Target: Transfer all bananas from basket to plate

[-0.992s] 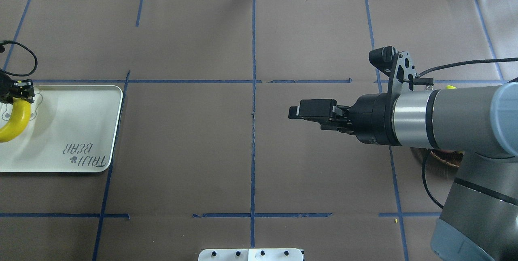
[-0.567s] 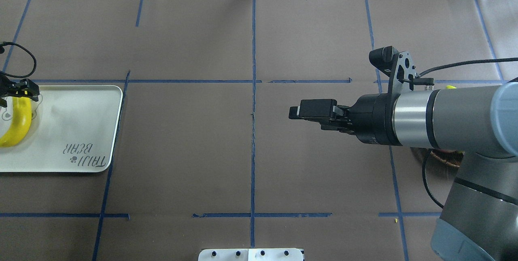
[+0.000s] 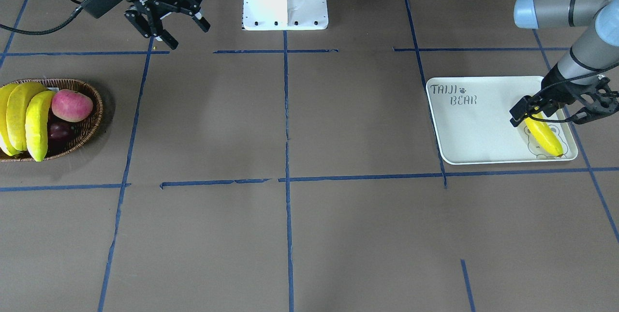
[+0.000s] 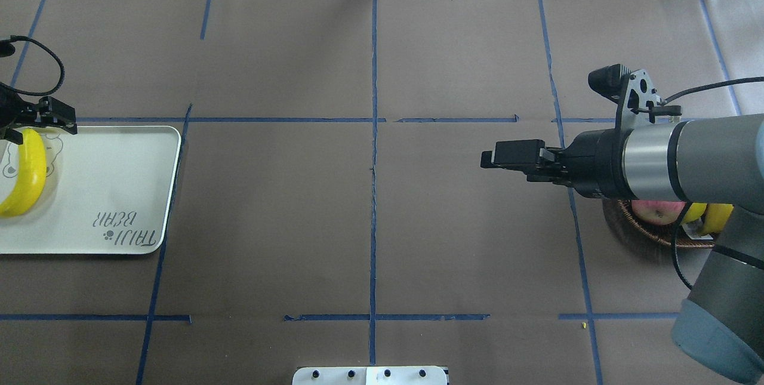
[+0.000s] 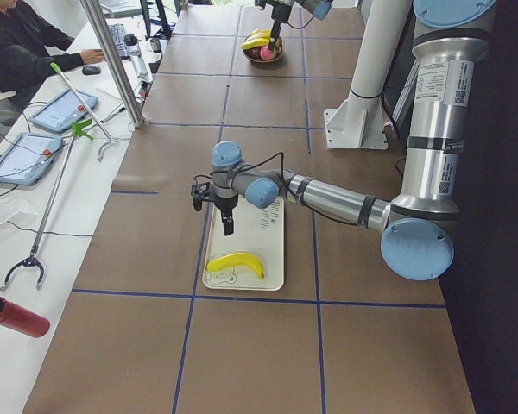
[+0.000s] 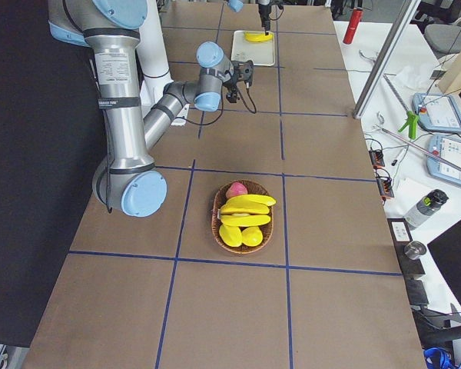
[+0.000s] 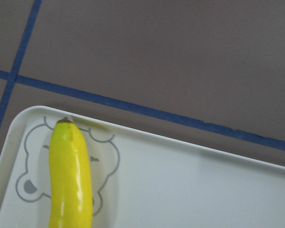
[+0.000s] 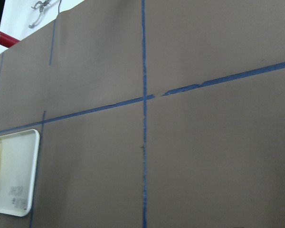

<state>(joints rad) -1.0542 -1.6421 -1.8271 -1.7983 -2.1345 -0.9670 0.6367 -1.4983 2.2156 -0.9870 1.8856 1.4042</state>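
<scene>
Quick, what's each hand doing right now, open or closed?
Left hand: open, empty, above the banana on the plate.
Right hand: open, empty.

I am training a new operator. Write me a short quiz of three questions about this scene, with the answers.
1. True or false: the left gripper is shut on the banana on the plate.
2. Which fruit lies in the basket beside the bananas? A apple; B orange; C pear.
3. Fill in: the plate holds ___ banana(s).
Key: 1 false, it is open and the banana lies free; 2 A; 3 one.
</scene>
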